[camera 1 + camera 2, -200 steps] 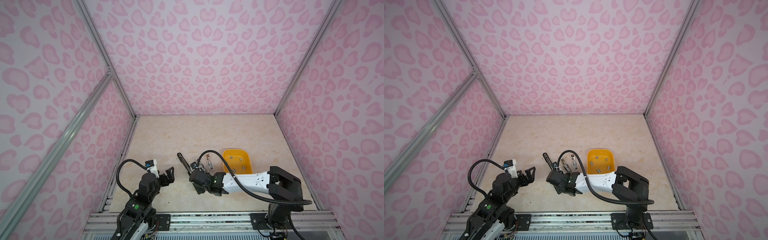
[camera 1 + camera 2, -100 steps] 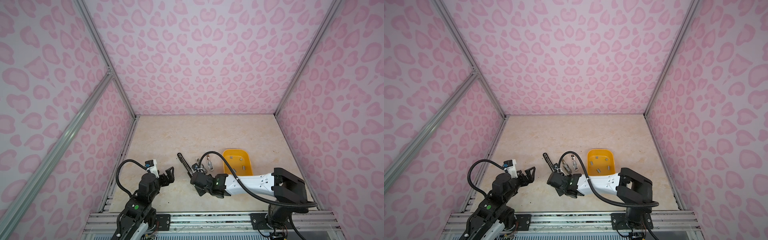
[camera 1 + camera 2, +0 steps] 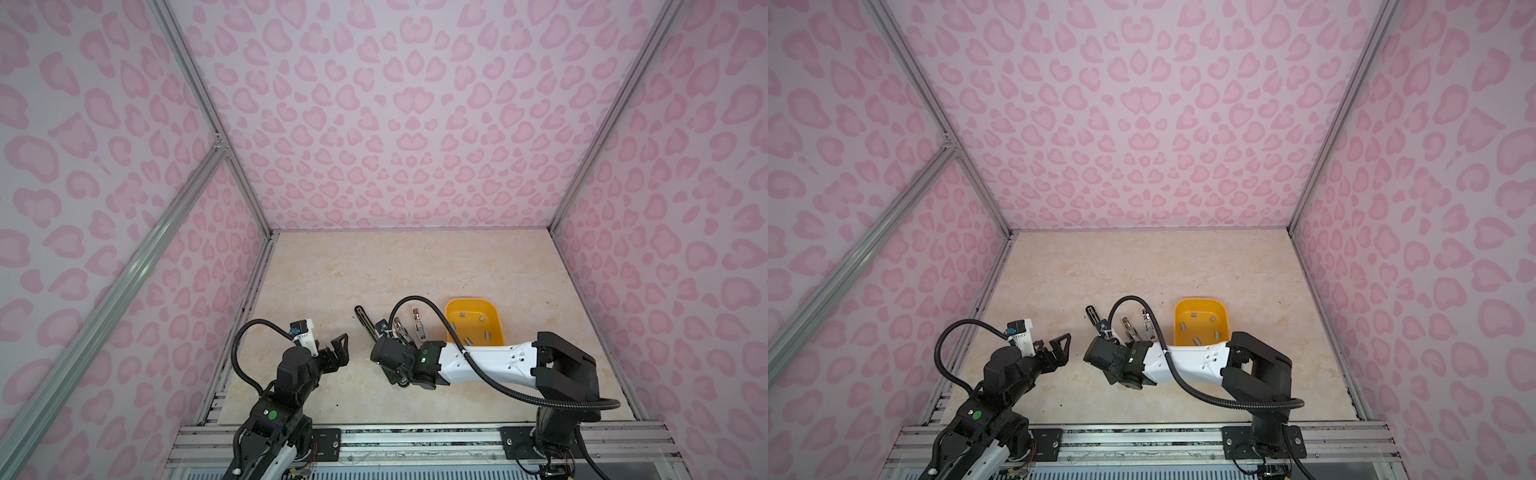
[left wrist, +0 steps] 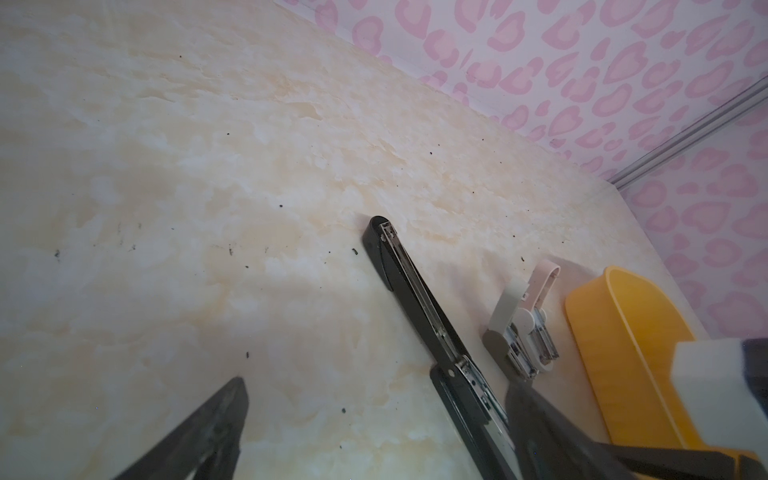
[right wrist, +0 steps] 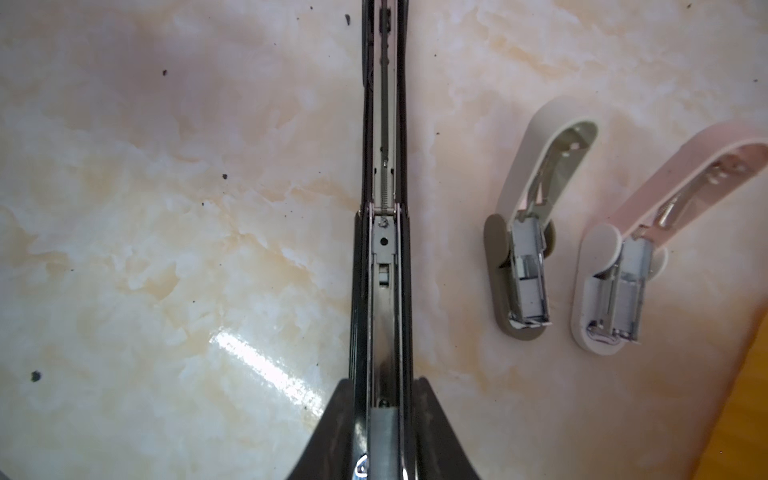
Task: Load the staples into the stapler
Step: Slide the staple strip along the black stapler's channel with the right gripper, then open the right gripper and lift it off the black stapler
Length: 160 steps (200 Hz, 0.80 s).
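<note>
Several small grey staples (image 3: 487, 333) lie loose and scattered on the floor of a yellow tray (image 3: 473, 309). The tray sits on the right of a pale marbled table (image 3: 374, 266).

Just left of the tray lie a pink stapler (image 5: 615, 291) and a grey stapler (image 5: 523, 266). Both are small and flipped open.

Left of those, a long black stapler (image 5: 384, 291) lies opened out flat with its metal channel facing up.

The right gripper (image 5: 383, 382) is at the near end of the black stapler. Its fingers (image 5: 428, 411) are a narrow way apart, one on each side of the channel. They look to be against the stapler's sides. The close view does not show whether they squeeze it or only flank it.

The left gripper (image 4: 374, 382) hangs low over bare table, left of the black stapler and apart from it. Its jaws are spread wide and empty.
</note>
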Each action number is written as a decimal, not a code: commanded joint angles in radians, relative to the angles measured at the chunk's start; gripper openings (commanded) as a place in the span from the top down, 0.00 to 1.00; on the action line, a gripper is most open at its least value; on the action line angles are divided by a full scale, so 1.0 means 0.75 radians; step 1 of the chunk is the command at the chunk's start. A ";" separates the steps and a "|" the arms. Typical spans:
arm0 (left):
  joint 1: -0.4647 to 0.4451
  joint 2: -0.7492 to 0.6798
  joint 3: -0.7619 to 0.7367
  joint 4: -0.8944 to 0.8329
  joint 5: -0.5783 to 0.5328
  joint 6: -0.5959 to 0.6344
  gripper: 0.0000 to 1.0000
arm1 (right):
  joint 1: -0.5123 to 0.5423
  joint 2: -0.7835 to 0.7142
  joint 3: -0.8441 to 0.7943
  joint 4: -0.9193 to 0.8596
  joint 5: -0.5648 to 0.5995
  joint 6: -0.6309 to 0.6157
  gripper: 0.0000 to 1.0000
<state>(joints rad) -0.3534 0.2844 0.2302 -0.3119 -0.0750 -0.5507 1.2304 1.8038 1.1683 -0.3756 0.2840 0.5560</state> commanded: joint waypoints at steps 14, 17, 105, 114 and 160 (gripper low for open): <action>0.002 0.000 -0.004 0.030 0.007 0.002 0.02 | -0.017 0.023 -0.012 -0.023 0.032 -0.016 0.73; 0.002 -0.001 -0.004 0.031 0.008 0.002 0.03 | -0.017 0.023 -0.015 -0.023 0.032 -0.014 0.73; 0.002 -0.019 -0.008 0.023 0.015 0.002 0.02 | 0.005 -0.002 -0.117 -0.020 0.009 0.044 0.75; 0.002 -0.023 -0.007 0.023 0.015 0.002 0.02 | 0.011 -0.018 -0.133 -0.022 0.014 0.051 0.75; 0.003 -0.029 -0.006 0.016 0.019 0.002 0.02 | 0.045 -0.095 -0.199 -0.016 0.026 0.083 0.75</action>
<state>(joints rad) -0.3534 0.2657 0.2283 -0.3122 -0.0673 -0.5503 1.2545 1.7485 1.0386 -0.3676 0.2916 0.5941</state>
